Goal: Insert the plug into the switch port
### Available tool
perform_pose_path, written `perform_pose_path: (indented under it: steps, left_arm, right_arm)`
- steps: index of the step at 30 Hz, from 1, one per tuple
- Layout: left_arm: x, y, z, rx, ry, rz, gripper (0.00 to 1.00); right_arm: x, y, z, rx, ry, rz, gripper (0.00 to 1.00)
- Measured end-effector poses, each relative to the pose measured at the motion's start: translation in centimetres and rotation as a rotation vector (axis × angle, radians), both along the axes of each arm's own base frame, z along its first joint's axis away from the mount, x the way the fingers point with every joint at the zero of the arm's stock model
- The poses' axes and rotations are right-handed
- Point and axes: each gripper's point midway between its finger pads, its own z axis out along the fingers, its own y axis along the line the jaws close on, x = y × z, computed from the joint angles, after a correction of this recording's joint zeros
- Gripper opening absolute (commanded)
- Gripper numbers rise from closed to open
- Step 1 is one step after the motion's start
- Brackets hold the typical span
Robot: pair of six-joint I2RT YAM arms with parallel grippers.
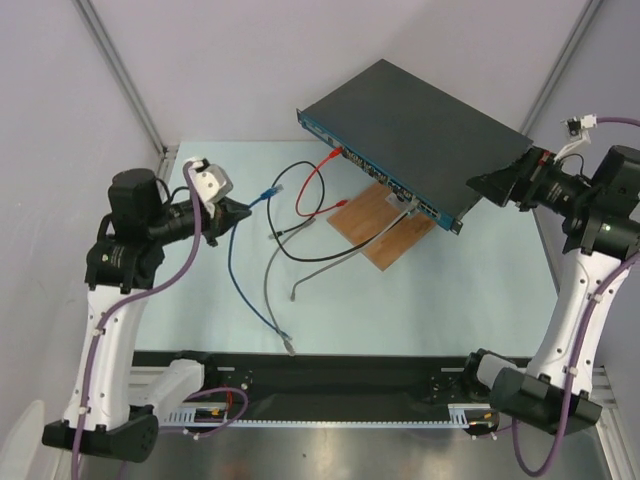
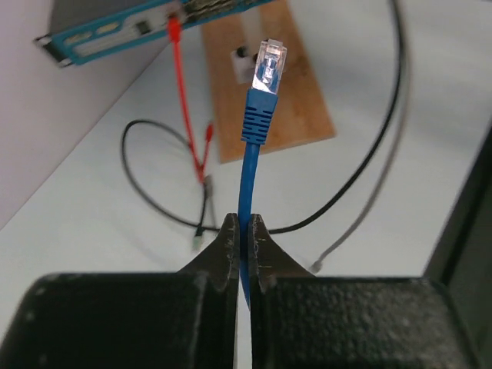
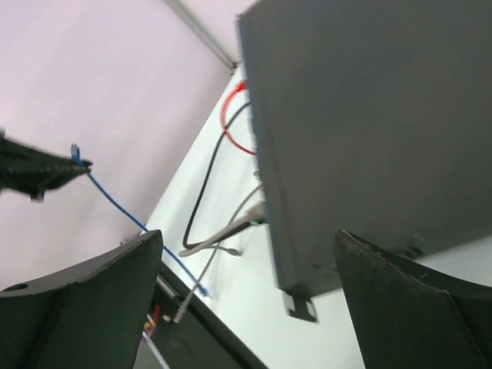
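Your left gripper [image 2: 243, 227] pinches the blue cable [image 2: 247, 177] behind the plug [image 2: 269, 65]; the switch [image 2: 108, 34] lies ahead, apart. Your right gripper [image 1: 482, 186]: spread. Insertion outstanding.

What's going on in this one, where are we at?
The left hand is shut on the blue cable just behind its plug, holding it in the air well short of the switch. The right hand is open at the switch's right end. A red cable, black cable and grey cable run to its front.
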Motion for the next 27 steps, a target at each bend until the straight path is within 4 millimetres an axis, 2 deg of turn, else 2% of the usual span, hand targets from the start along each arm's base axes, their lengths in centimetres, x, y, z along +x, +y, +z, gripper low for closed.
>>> perform_pose_path:
  steps: [2, 4, 8, 11, 13, 19, 23, 27]
  left_arm:
    - [-1.1, -1.9, 1.3, -0.031, 0.031, -0.085, 0.01]
    - [-2.3, -3.9, 1.5, -0.053, 0.091, -0.172, 0.00]
    - [-5.2, -6.9, 0.5, -0.074, 0.238, -0.315, 0.00]
    - [-6.8, -8.2, -0.1, -0.081, 0.325, -0.370, 0.00]
    - [-7.4, -8.7, -0.2, -0.085, 0.354, -0.382, 0.00]
    - [-9.8, -10.5, 0.6, -0.113, 0.396, -0.481, 0.00]
    - [-11.1, -11.8, 1.0, -0.154, 0.460, -0.557, 0.00]
    - [-12.2, -13.1, 0.2, -0.189, 0.579, -0.620, 0.00]
  right_arm:
    - [-0.5, 1.5, 1.0, -0.040, -0.069, 0.041, 1.00]
    - [-1.3, 3.3, 2.1, -0.094, -0.163, 0.093, 0.98]
    - [-3.7, 7.4, 4.1, -0.204, -0.372, 0.226, 0.93]
    - [-5.6, 10.8, 4.7, -0.278, -0.520, 0.342, 0.91]
    - [-6.7, 12.9, 4.8, -0.306, -0.578, 0.418, 0.91]
    - [-8.6, 17.1, 3.6, -0.351, -0.642, 0.554, 0.87]
    - [-10.1, 19.2, 2.2, -0.423, -0.717, 0.643, 0.84]
    - [-11.9, 20.6, 1.7, -0.521, -0.870, 0.730, 0.78]
